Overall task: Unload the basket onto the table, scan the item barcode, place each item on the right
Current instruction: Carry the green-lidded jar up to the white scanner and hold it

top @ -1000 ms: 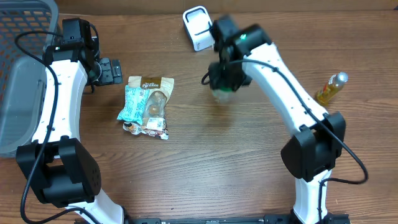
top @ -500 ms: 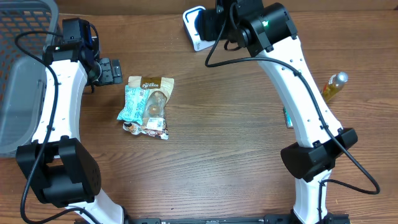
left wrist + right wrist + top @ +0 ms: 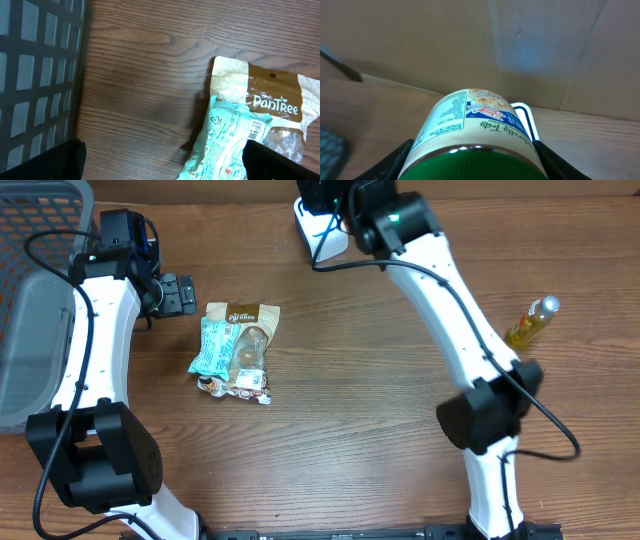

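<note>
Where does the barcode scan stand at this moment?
Done: the green-lidded jar is off the table, gripped in the right claw. In hand: the jar is held up towards the white scanner at the far edge; whether its barcode has been read cannot be told. Left: the snack packs and small bottle lie on the table, possibly next; the left claw hangs open beside the packs.

Two arms are seen, a left arm [image 3: 92, 350] and a right arm [image 3: 450, 305], each built of smooth white rounded shells joined by bulky black joints [image 3: 490, 415]. Thin black cables [image 3: 576, 444] are looped along both. A small green light [image 3: 392, 220] is lit on the right arm's black wrist. The left pincer [image 3: 180, 293] is black, and matte black fingers [image 3: 395, 162] are fitted to the right pincer [image 3: 475, 165].
</note>
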